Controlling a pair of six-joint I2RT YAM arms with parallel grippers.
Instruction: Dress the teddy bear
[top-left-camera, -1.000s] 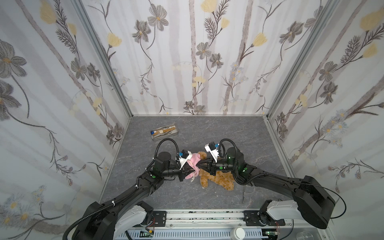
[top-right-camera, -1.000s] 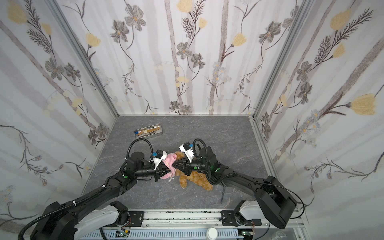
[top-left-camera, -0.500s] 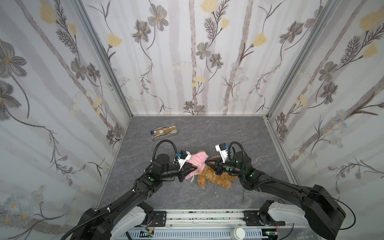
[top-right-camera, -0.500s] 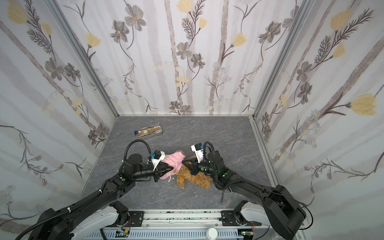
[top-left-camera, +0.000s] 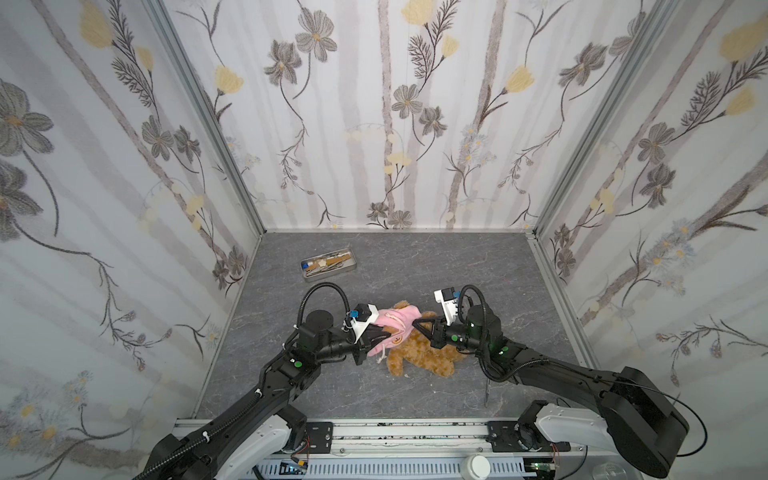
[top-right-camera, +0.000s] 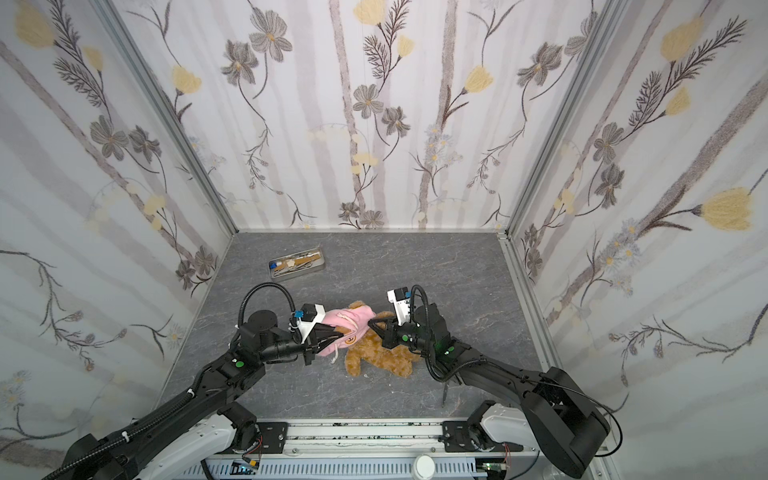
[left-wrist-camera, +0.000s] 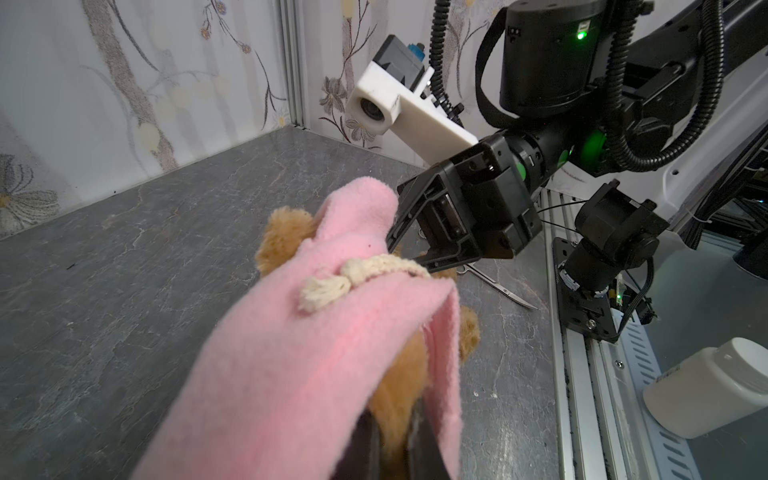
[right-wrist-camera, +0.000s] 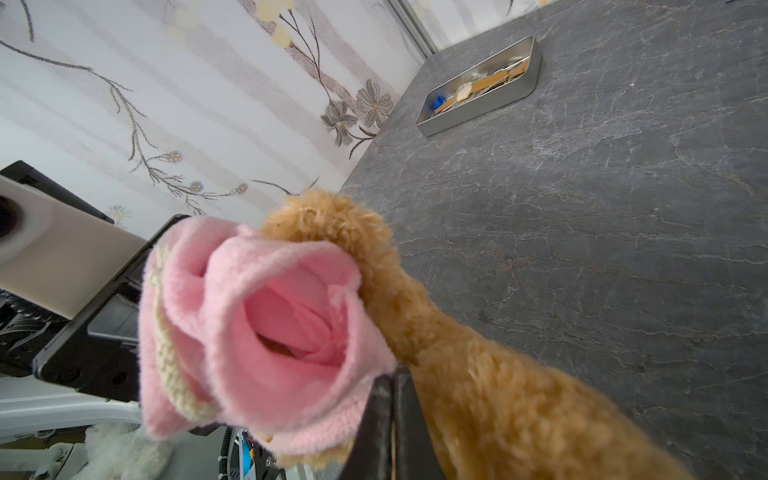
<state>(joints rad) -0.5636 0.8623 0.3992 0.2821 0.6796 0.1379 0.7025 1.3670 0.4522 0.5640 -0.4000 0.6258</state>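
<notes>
I hold shirt (top-left-camera: 395, 318) pinched in left gripper (top-left-camera: 380, 334), right gripper (top-left-camera: 417, 325); bear (top-left-camera: 419, 357) head between. Next: tug hem down torso.

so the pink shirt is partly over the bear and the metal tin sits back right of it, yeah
Wrong side: the metal tin sits back left of the teddy bear, as both top views show. The pink shirt is partly over the bear.

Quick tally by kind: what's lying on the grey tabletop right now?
Teddy bear: 1
Pink garment: 1
Metal tray: 1
Scissors: 1
Total: 4, leaving out the tray's small contents
</notes>
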